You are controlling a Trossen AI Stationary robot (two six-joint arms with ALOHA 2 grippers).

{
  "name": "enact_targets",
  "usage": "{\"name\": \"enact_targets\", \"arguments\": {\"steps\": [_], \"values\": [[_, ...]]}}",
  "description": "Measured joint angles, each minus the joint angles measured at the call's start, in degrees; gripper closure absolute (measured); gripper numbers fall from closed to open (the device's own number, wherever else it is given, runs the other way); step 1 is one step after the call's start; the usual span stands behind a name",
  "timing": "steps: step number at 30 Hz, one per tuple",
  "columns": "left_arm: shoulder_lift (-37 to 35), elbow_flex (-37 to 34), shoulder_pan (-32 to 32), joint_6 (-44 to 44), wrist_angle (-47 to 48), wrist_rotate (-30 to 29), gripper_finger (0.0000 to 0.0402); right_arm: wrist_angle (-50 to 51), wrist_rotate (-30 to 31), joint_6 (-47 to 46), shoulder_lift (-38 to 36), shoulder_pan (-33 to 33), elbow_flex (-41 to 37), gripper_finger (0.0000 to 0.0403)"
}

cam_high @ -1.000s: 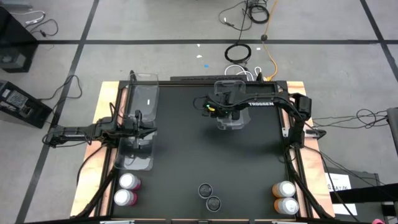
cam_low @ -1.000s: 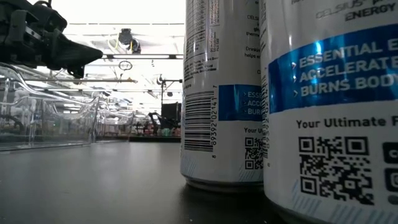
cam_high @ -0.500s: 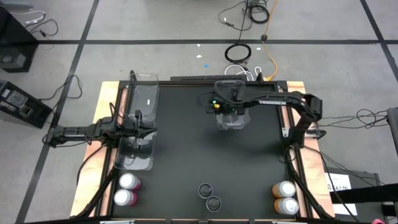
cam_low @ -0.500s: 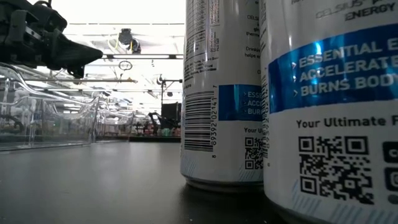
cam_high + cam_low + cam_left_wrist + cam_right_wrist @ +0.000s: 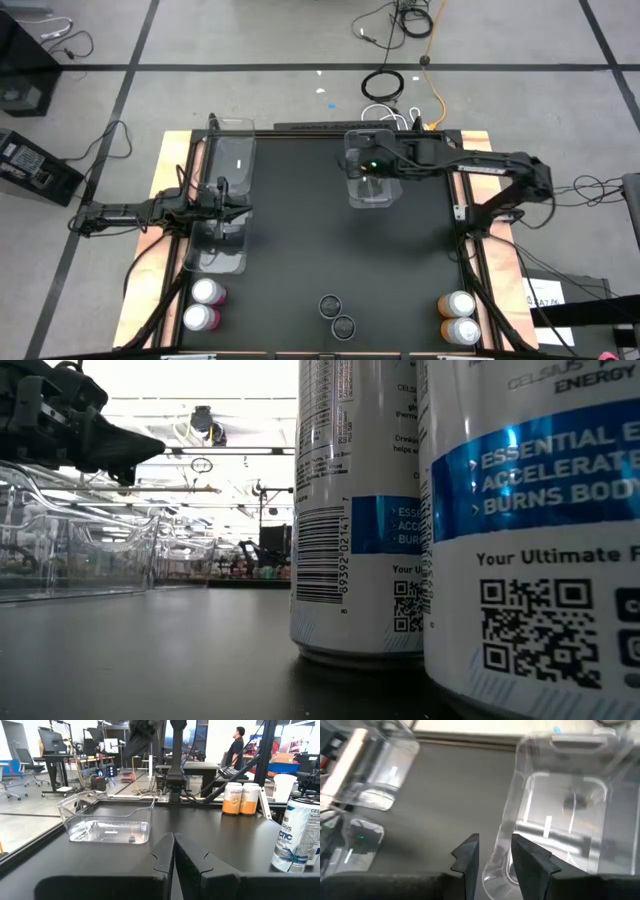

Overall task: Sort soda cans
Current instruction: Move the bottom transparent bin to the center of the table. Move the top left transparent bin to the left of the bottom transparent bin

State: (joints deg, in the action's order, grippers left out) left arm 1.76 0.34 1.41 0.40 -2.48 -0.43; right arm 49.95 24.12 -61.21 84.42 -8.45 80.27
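Near edge: 2 pink cans left, 2 white-and-blue cans centre w/ "CELSIUS", "ESSENTIAL ENERGY", 2 orange cans right, all well apart from both grippers. Left gripper, fingers together, over left clear bins. Right gripper, fingers slightly apart, above far-centre bin.

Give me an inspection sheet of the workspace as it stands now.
Surface: black tabletop, wooden edges.
Job's things: two pink soda cans near-left, two white-and-blue soda cans near-centre, two orange soda cans near-right; all upright, none binned.
Clutter: clear plastic bins, left and far-centre.
Grippers: left end effector shut, at left bins; right end effector open over centre bin.
Cables: coils on floor.
Surroundings: person standing far off.
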Motion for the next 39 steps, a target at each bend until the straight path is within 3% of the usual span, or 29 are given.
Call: {"name": "enact_targets", "arguments": {"steps": [7,15,20,33,39], "values": [[0.0,0.0,0.0,-0.1,0.0,0.0,0.0377,0.1,6.1,3.1,-3.3,8.5,0.0,0.0296],[0.0,0.0,0.0,-0.5,-3.8,0.0,0.0377,3.2,14.2,-1.7,-3.4,16.5,0.0,0.0296],[0.0,0.0,0.0,-5.9,-7.6,0.0,0.0377,5.2,16.6,-4.1,-3.4,19.5,0.0,0.0296],[0.0,0.1,0.0,-6.1,-7.6,0.0,0.0377,6.2,18.2,-6.1,-3.4,23.3,0.0,0.0296],[1.1,5.1,0.0,-9.0,-1.3,-1.5,0.0377,7.7,22.6,-4.1,-3.4,28.0,0.0,0.0296]]}}
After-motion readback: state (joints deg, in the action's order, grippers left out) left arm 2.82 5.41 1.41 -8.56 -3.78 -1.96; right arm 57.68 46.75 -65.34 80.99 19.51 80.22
